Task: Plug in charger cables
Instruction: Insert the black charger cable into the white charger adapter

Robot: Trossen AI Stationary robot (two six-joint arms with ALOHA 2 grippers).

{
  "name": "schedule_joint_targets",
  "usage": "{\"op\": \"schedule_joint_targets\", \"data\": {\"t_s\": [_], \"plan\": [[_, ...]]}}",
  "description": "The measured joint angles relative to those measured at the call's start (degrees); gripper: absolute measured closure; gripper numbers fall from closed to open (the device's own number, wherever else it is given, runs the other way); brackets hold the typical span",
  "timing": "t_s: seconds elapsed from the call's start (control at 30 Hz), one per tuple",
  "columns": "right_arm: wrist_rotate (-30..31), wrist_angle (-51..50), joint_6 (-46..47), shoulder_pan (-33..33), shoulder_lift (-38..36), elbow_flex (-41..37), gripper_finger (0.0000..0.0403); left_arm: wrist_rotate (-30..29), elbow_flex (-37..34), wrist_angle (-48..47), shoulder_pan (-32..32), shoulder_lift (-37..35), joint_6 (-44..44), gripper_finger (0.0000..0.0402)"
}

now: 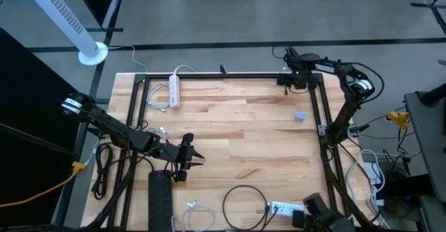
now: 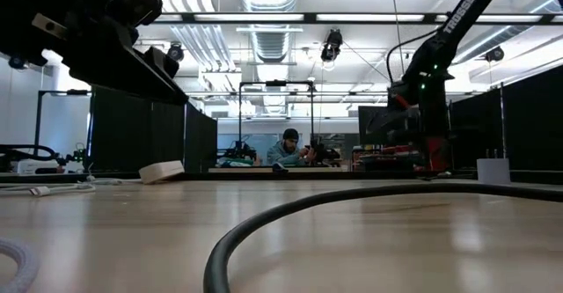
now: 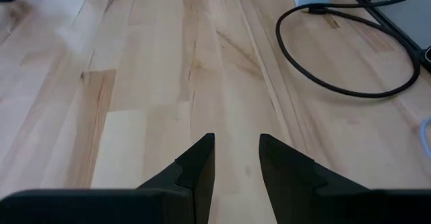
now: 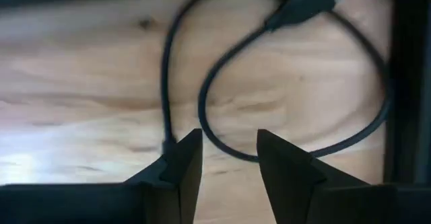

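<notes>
We see no containers on the wooden table (image 1: 237, 131). A black charger cable (image 1: 245, 208) lies in one loose round loop near the front edge, right of centre, its end running to a white power strip (image 1: 286, 208) just beside it. A thin white cable (image 1: 191, 214) curls at the front edge, left of the black loop. Another black cable (image 4: 222, 83) lies looped at the far right corner, its dark plug end on the wood.

The left gripper (image 1: 197, 159) hangs over the front-left part of the table, fingers apart, nothing between them. The right gripper (image 4: 229, 153) hovers over the corner cable, fingers parted, gripping nothing.

A black power strip (image 1: 159, 200) sits at the front-left edge.
</notes>
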Motion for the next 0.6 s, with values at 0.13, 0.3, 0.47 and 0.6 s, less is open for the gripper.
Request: {"op": "schedule_joint_targets", "data": {"t_s": [0.13,0.3,0.47,0.6], "plan": [[-0.14,-0.18,-1.39,1.28,3.45,0.16,0.0294,0.00,-0.44,0.02,0.00,0.04,-1.02,0.0296],[0.23,-0.27,-4.21,4.58,3.28,0.13,0.0313,0.00,-0.81,-0.03,-0.04,0.07,-1.93,0.0296],[-3.23,-2.14,-4.98,10.29,1.38,-0.21,0.0335,0.00,-0.85,0.25,-0.04,0.07,-1.73,0.0296],[-5.62,-5.39,-6.61,16.17,0.96,-0.21,0.0351,-0.02,-0.85,0.30,-0.04,0.07,-1.89,0.0296]]}}
